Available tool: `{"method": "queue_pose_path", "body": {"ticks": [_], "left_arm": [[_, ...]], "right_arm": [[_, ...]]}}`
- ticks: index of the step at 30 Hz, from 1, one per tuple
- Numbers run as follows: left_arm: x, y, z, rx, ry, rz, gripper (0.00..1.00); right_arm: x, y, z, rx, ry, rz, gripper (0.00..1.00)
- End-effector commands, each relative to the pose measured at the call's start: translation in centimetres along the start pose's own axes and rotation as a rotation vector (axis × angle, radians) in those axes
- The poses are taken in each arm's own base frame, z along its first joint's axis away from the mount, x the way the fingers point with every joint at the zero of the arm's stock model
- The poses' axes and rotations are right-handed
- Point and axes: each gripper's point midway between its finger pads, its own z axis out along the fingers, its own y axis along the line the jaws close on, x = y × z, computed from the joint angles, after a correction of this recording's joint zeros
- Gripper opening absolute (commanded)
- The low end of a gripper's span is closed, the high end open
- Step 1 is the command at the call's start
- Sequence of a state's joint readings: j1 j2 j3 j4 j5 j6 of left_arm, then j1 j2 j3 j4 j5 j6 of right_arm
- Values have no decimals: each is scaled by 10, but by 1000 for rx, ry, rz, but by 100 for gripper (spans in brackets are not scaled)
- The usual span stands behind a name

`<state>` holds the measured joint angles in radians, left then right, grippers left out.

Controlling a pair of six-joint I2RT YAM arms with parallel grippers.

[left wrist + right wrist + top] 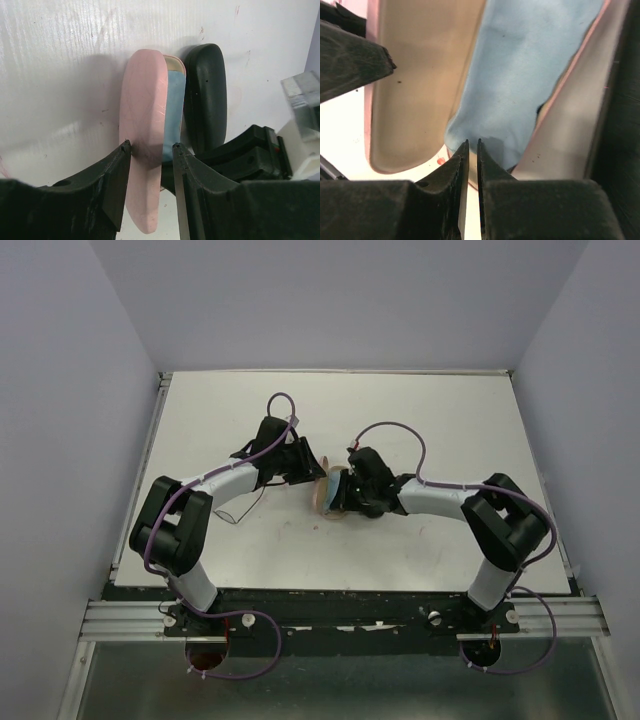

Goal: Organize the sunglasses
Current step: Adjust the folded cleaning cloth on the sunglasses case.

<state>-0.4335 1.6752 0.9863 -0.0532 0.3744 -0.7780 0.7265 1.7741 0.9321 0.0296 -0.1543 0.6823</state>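
Observation:
The pink case (325, 492) lies open at the table's middle. In the left wrist view its pink lid (142, 100) stands on edge between my left gripper's (150, 146) jaws, which are closed on it. A light-blue cloth (174, 110) lies inside the case. In the right wrist view the cloth (520, 75) lies between the beige lid lining (420, 75) and the case's base (565, 140). My right gripper (472, 141) is shut, with its tips at the cloth's near edge. The sunglasses are hidden. In the top view the left gripper (308, 475) and the right gripper (345, 498) meet at the case.
A black oblong case (205, 95) lies right beside the pink case, on its far side from the lid, and also shows at the right edge of the right wrist view (625, 125). White walls enclose the table (450, 420) on three sides.

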Motion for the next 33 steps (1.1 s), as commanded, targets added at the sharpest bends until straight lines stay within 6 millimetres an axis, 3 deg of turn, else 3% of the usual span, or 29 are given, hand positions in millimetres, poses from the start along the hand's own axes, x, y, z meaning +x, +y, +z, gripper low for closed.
{"method": "queue_pose_path", "body": {"ticks": [1,6,16,28,33], "left_arm": [[-2,-2,2,-3,2,21,48],[-2,-4,3,3,4,20,48],[0,-7,2,9,9,25,48],[2,-3,3,-3,15,27,48],[1,-2,2,-14,11,29,49]], "right_arm": [[-27,-15,-22,141,-127,16,19],[-34,-14,-27,149,-154,10,19],[-45,3,0,78,-157,-6,18],[-72,-14,23,170,-268,-25,17],[-74,-12,10,173,-282,-28,18]]}}
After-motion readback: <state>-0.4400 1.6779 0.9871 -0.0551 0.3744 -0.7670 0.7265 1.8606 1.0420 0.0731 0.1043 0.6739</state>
